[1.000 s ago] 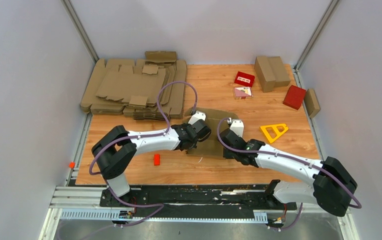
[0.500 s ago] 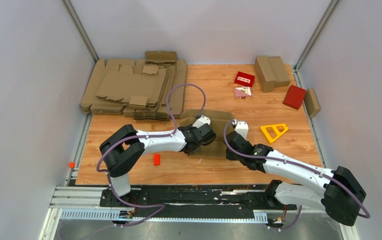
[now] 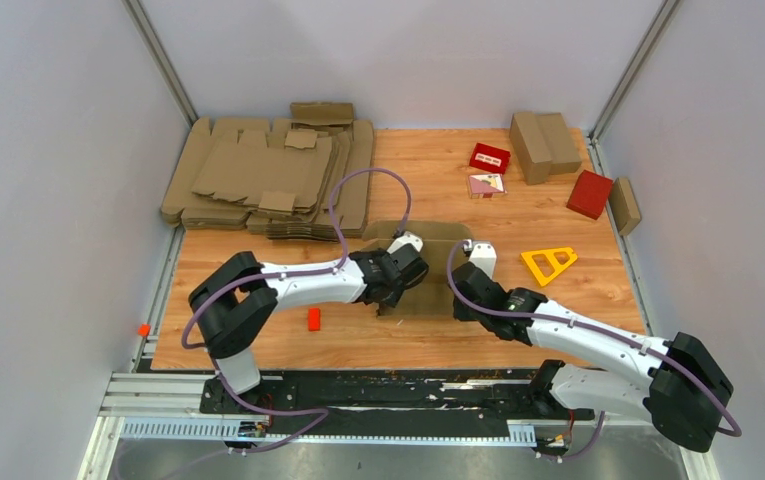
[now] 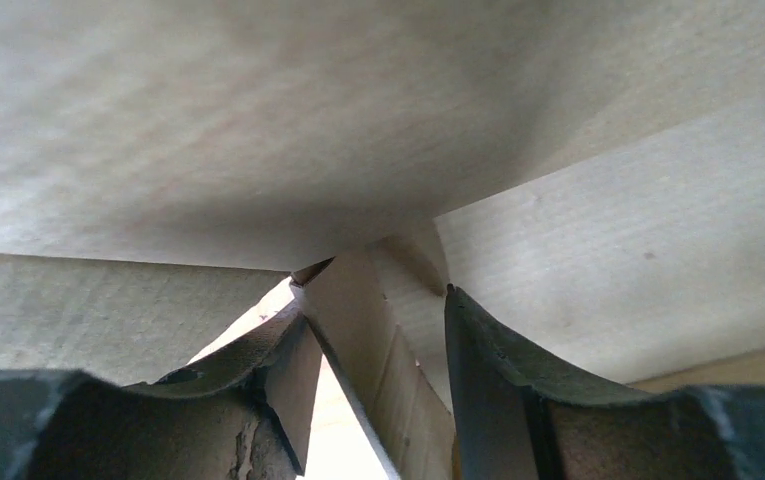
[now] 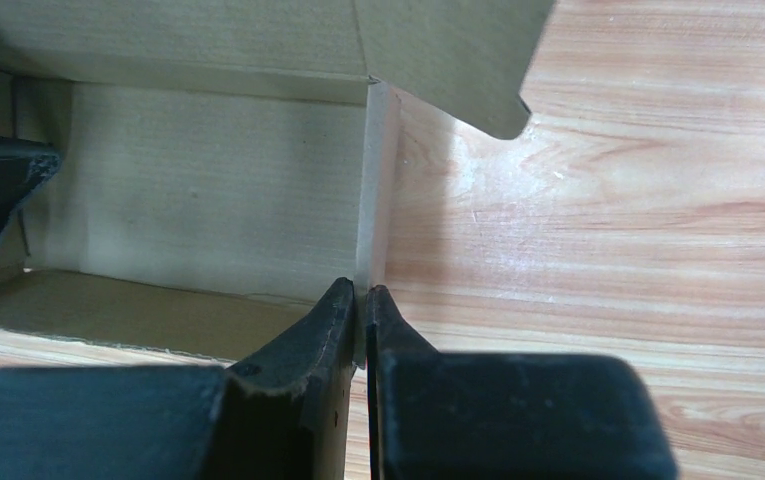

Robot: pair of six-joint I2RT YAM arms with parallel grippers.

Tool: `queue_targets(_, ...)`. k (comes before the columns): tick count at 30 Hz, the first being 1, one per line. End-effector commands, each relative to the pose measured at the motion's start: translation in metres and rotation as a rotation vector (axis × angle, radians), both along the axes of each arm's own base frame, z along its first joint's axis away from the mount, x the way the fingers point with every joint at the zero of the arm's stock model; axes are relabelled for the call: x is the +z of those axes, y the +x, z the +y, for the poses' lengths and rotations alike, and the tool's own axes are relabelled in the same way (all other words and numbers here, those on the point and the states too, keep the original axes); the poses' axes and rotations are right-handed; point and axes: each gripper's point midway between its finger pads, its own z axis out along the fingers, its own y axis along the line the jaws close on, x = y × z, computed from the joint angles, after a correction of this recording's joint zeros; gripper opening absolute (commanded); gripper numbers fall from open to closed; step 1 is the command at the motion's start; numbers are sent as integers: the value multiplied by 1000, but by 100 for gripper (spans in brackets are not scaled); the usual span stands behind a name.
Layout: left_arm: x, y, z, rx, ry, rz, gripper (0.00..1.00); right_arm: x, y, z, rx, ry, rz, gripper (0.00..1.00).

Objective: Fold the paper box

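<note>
Currently the paper box (image 3: 436,270) sits half-formed at the centre of the table (image 3: 378,345), walls raised, between both arms. The right gripper (image 5: 362,300) is pressed together on the upright edge of one side wall. The left gripper (image 4: 373,300) straddles a flap inside the box; it is opening, not clamping. Flat cardboard blanks (image 3: 268,180) lie stacked far left.

Paper box (image 3: 430,262): partly folded brown blank, laid mid-surface between both claws.
Left claw (image 3: 405,270): placed over the box's left part.
Right claw (image 3: 461,282): set against the box's right edge.
Flat blanks (image 3: 268,178): stacked at the far left corner.
Yellow triangular frame (image 3: 548,263): laid near the box, to its right.
Surface (image 3: 258,335): wooden, orange-brown.
</note>
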Motion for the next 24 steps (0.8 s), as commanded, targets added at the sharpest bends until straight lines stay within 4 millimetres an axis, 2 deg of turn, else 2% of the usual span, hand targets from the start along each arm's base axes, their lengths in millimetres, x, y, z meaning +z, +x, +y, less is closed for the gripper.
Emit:
queue_targets(1, 40, 2, -28, -44, -192, -18, 56, 9, 7, 11, 15, 53, -45, 5)
queue_targets(3, 48, 1, -28, -43, -219, -31, 60, 9, 7, 11, 18, 49, -46, 7)
queue_targets(6, 59, -2, -24, -43, -257, -48, 64, 11, 7, 10, 25, 45, -52, 18)
queue_targets(12, 65, -10, -11, -38, -260, -41, 68, 19, 8, 9, 48, 32, -69, 32)
queue_targets(14, 67, -12, -8, -35, -273, -44, 69, 23, 7, 9, 61, 41, -78, 39)
queue_targets(20, 68, -21, 3, -27, -308, -32, 70, 33, 2, 12, 106, 91, -113, 56)
queue_targets(24, 79, -29, 12, -31, -356, -41, 70, 47, 3, 10, 134, 100, -164, 66)
